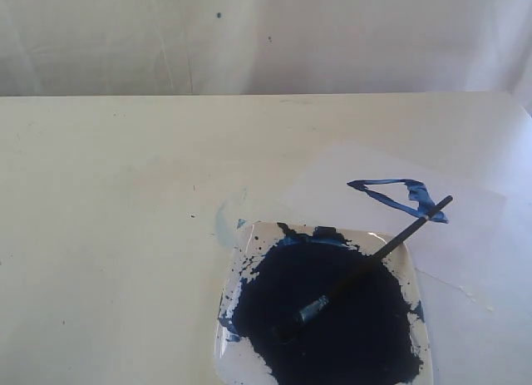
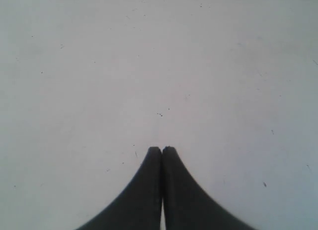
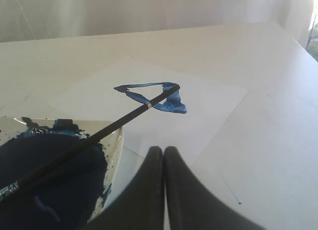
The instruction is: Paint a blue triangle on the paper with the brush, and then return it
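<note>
The blue triangle [image 1: 399, 197] is painted in rough strokes on the pale paper [image 1: 349, 181], right of the table's middle. The brush [image 1: 366, 264] lies slanted across the clear paint dish [image 1: 416, 273], its stained tip in the dark-blue pool and its handle end over the dish rim, above the triangle. In the right wrist view the brush [image 3: 94, 138] crosses from the dish [image 3: 115, 140] toward the triangle [image 3: 171, 103] on the paper [image 3: 208, 106]. My right gripper [image 3: 163, 149] is shut and empty, beside the dish. My left gripper [image 2: 161, 149] is shut over bare table. Neither gripper shows in the exterior view.
A faint pale-blue smear [image 1: 223, 219] marks the table just left of the dish's far corner. Small paint specks dot the table. A white curtain [image 1: 266, 36] hangs behind the table's far edge.
</note>
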You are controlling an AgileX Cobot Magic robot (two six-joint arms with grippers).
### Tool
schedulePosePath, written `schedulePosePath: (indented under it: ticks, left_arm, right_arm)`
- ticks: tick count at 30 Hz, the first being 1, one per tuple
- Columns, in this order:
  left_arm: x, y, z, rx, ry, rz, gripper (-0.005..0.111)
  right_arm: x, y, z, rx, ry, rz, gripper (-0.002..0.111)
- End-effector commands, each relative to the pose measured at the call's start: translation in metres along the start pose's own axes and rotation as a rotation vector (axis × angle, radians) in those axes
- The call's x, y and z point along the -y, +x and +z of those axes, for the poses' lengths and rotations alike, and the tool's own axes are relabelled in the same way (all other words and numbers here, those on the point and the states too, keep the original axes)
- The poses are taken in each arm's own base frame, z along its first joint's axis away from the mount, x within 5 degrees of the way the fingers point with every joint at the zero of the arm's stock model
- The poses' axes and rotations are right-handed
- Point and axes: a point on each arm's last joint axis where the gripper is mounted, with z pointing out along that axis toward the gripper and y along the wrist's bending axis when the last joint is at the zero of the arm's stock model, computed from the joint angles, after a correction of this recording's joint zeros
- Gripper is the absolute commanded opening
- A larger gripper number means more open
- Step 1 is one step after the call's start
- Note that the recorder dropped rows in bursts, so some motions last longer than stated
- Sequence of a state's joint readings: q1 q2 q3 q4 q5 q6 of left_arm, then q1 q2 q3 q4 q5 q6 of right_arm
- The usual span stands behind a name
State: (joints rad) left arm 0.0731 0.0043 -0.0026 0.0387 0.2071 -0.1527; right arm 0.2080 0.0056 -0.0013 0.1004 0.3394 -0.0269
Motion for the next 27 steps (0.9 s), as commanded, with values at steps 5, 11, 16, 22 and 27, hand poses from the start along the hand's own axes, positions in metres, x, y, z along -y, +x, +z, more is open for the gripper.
schedulePosePath:
  ticks: [5, 11, 16, 22, 27]
  left_arm:
    - [0.0005, 0.0001, 0.0, 0.008, 0.007, -0.012, 0.0]
    - [0.0005, 0.0001, 0.0, 0.008, 0.007, -0.012, 0.0]
    - [0.0005, 0.0001, 0.0, 0.008, 0.007, -0.012, 0.0]
    - [0.0005, 0.0001, 0.0, 0.008, 0.007, -0.012, 0.0]
    - [0.0005, 0.0001, 0.0, 0.008, 0.007, -0.012, 0.0]
  right_arm:
    - [-0.0001, -0.0001, -0.0003, 0.008, -0.002, 0.004, 0.0]
    - [-0.0001, -0.0001, -0.0003, 0.008, -0.002, 0.004, 0.0]
    - [-0.0001, -0.0001, -0.0003, 0.008, -0.002, 0.004, 0.0]
    - [-0.0001, -0.0001, -0.0003, 0.008, -0.002, 0.004, 0.0]
    - [-0.0001, -0.0001, -0.0003, 0.008, -0.002, 0.004, 0.0]
